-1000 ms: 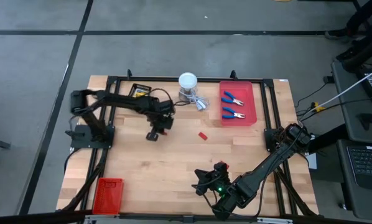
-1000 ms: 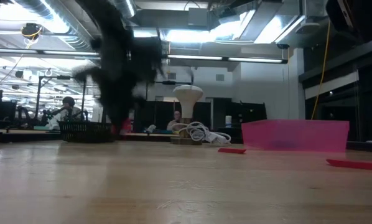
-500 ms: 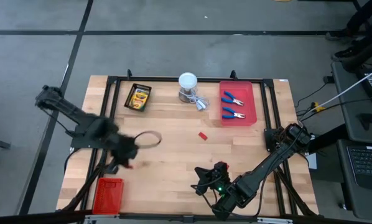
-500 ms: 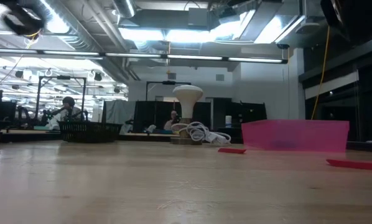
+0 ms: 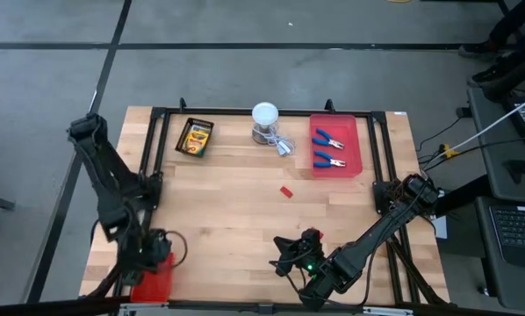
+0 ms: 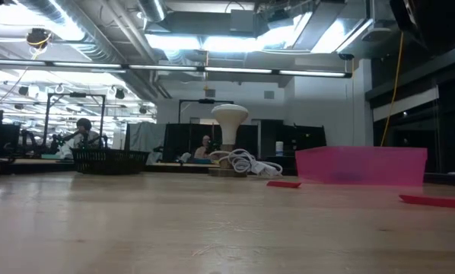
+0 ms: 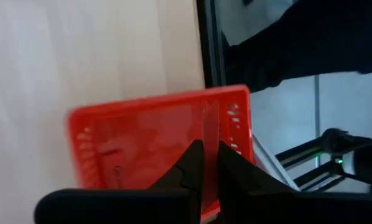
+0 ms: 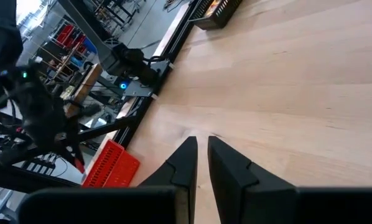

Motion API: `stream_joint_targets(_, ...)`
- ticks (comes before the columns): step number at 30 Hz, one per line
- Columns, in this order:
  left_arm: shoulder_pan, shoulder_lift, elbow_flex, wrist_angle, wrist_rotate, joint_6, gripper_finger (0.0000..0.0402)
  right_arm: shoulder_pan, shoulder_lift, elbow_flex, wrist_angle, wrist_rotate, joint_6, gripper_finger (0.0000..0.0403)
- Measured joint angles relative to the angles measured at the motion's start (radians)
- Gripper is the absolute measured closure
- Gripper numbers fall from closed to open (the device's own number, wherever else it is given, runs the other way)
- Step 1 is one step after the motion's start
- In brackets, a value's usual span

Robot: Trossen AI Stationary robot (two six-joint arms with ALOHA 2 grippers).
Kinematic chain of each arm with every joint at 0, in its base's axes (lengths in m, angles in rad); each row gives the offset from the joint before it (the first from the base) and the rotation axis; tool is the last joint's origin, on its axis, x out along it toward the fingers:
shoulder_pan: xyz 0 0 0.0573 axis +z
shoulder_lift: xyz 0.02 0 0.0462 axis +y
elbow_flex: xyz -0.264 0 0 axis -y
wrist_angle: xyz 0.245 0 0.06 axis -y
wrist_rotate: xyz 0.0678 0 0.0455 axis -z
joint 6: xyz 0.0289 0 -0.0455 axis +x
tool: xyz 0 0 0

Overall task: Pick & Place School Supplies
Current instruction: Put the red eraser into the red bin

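At the desk's near left corner, the left pincer hangs over the red tray. The left wrist view shows its fingers pressed almost together with only a thin slit between them, and whether anything is pinched in that slit cannot be told. The red tray lies right under the tips, its slotted rim along the desk edge.

Farther back on the left, a crayon box lies in a black tray near the far edge. It also shows at the far corner in the right wrist view.

At the middle of the far edge stands a white round-topped container with a coil of white cable beside it. From desk level it rises as a white mushroom shape, with the cable at its foot. People sit in the room beyond.

A small red block lies alone on the bare wood at mid-desk, well apart from both arms.

The right pincer hovers above the desk near the front edge, right of centre. Its fingers stand nearly closed with a narrow gap, holding nothing, pointed toward the red tray.

At the far right a pink tray holds two blue-handled pliers, one behind the other. The tray's wall shows at desk level.
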Motion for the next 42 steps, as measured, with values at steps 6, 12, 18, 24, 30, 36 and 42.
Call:
stream_joint_targets(6,-0.081,0.136,-0.001,0.019,-0.019,-0.065,0.0349,0.002,0.000,0.000,0.000,-0.001,-0.003,0.0360)
stream_joint_targets(12,-0.112,0.197,-0.001,0.018,-0.018,-0.122,0.0239,0.013,0.000,0.000,0.000,0.000,-0.003,0.0360)
stream_joint_targets(18,-0.111,0.168,-0.001,-0.012,-0.047,-0.077,0.0180,0.016,0.000,0.000,-0.001,0.018,0.009,0.0360)
stream_joint_targets(24,-0.075,0.069,-0.001,-0.174,-0.150,-0.020,0.0184,-0.045,-0.082,0.000,-0.107,-0.099,-0.085,0.0360)
stream_joint_targets(30,0.035,-0.086,-0.001,-0.263,-0.256,0.056,0.0200,-0.149,-0.231,0.000,-0.351,-0.417,-0.251,0.0358)
stream_joint_targets(36,0.173,-0.279,-0.001,-0.185,-0.374,0.075,0.0201,-0.177,-0.311,-0.010,-0.686,-0.788,-0.259,0.0332)
stream_joint_targets(42,0.247,-0.415,0.000,0.075,-0.570,0.216,0.0191,-0.151,-0.313,-0.110,-0.620,-0.996,-0.312,0.0290)
